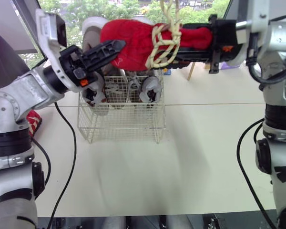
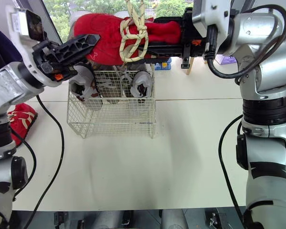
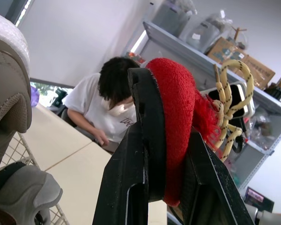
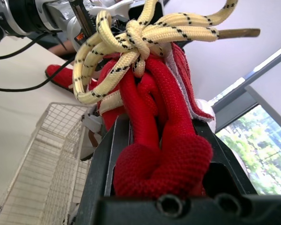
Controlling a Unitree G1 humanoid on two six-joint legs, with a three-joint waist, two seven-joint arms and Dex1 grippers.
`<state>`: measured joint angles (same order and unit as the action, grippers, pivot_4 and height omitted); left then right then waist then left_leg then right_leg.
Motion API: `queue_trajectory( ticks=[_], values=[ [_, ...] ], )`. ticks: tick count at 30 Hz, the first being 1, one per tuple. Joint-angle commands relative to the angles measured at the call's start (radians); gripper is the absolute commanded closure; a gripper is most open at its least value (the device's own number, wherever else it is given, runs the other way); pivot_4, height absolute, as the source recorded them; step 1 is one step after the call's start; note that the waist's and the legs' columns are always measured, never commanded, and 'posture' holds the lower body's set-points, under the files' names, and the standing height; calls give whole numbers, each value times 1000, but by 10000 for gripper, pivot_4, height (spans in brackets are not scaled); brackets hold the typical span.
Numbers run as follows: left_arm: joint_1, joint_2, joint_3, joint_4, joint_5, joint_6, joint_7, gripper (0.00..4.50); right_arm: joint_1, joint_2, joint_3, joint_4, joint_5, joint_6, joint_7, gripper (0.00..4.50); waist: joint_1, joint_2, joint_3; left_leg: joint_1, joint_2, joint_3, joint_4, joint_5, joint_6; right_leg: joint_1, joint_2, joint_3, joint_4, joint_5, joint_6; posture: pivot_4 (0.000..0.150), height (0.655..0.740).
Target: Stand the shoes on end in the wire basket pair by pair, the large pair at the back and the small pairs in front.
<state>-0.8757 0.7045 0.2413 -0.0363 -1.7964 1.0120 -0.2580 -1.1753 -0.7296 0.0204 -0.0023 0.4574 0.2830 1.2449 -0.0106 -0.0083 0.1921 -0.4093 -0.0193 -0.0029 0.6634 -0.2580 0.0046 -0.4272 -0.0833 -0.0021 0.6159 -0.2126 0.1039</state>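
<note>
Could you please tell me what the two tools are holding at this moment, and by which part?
Both hold one red shoe over the wire basket: the left tool pinches one end, the right tool the opposite end.

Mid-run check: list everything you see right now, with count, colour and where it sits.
held red shoe: one, red, in the air above the basket, gripped at both ends
laces: one knotted bundle, cream with dark flecks, on the held red shoe
loose red shoe: one, red, lying on the table at the robot's left
grey shoes: several, grey, standing inside the basket; exact count hidden
wire basket: one, white, on the table ahead
table: one, cream
person: one, white top, seated at a table
left gripper: one, black, shut on one end of the held red shoe
right gripper: one, black, shut on its other end
</note>
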Motion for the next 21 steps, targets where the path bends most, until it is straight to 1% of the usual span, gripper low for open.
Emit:
queue_trajectory(
  ticks=[1, 2, 3, 5, 6, 7, 9, 11, 13, 14, 16, 21],
  values=[
    [14, -36, 48, -64, -37, -65, 68, 42720, 16, -2, -46, -55, 54, 61, -25, 22716, 0, 0, 0, 0, 0, 0, 0, 0, 0, 0, 0, 0, 0, 0, 0, 1500, 7400],
    [26, -50, 59, -80, -44, -82, 90, 42720, 24, -1, -66, -53, 67, 88, -48, 18809, 1, 0, 0, 0, 0, 0, 0, 0, 0, 0, 0, 0, 0, 0, 0, 1500, 7400],
    [40, -66, 73, -98, -56, -104, 118, 42720, 33, 1, -98, -44, 97, 133, -79, 13428, 0, 0, 0, 0, 0, 0, 0, 0, 0, 0, -1, 0, 0, 0, 0, 1500, 7400],
    [78, -112, 125, -141, -77, -189, 191, 42720, 78, 39, -224, 0, 217, 261, -209, 6049, 1, 0, 0, 0, 0, 0, 0, 0, 0, 0, -3, 0, 0, 0, 0, 1500, 7400],
    [91, -136, 147, -162, -85, -229, 219, 42720, 108, 67, -278, -1, 284, 317, -269, 380, 1, -1, 0, 0, 0, 0, 0, 0, -1, 0, -4, 0, 0, 0, 0, 1500, 7400],
    [99, -163, 164, -184, -82, -270, 244, 42720, 133, 121, -340, -10, 386, 381, -361, 380, 2, -2, -1, 0, 0, 0, 0, 0, -1, 0, -6, 0, 0, 0, 0, 1500, 7400],
    [103, -217, 173, -230, -67, -339, 291, 42720, 185, 226, -416, -69, 579, 477, -520, 380, 2, -2, -1, 0, 0, -1, -1, 0, -1, 0, -6, 0, 0, 0, -1, 1500, 7400],
    [102, -276, 166, -279, -56, -398, 326, 42720, 227, 342, -459, -122, 722, 503, -691, 380, 0, -2, -1, -1, 0, -1, -1, 0, -2, -1, -7, 0, 0, 1, -1, 1500, 7400],
    [101, -336, 142, -322, -42, -443, 354, 42720, 269, 471, -466, -177, 833, 487, -854, 380, 0, -1, -1, -1, 0, 0, -2, 0, -2, -1, -7, 0, 0, 1, -1, 1500, 7400],
    [104, -359, 125, -338, -32, -452, 358, 42720, 286, 527, -455, -204, 870, 474, -919, 380, 0, -2, -1, -1, -1, 0, -2, 0, -2, -1, -6, 0, 0, 1, -1, 1500, 7400],
    [112, -386, 98, -353, -12, -460, 359, 42720, 304, 596, -425, -248, 898, 456, -997, 380, 0, -1, -1, -1, -1, 0, -2, 1, -2, -1, -4, 0, 0, 1, -1, 1500, 7400],
    [142, -394, 57, -351, 17, -445, 336, 42720, 303, 651, -368, -288, 927, 420, -1078, 380, 1, -1, -1, -1, -2, 0, -1, 1, -1, -1, -3, -1, 0, 1, -1, 1500, 7400]
  ],
)
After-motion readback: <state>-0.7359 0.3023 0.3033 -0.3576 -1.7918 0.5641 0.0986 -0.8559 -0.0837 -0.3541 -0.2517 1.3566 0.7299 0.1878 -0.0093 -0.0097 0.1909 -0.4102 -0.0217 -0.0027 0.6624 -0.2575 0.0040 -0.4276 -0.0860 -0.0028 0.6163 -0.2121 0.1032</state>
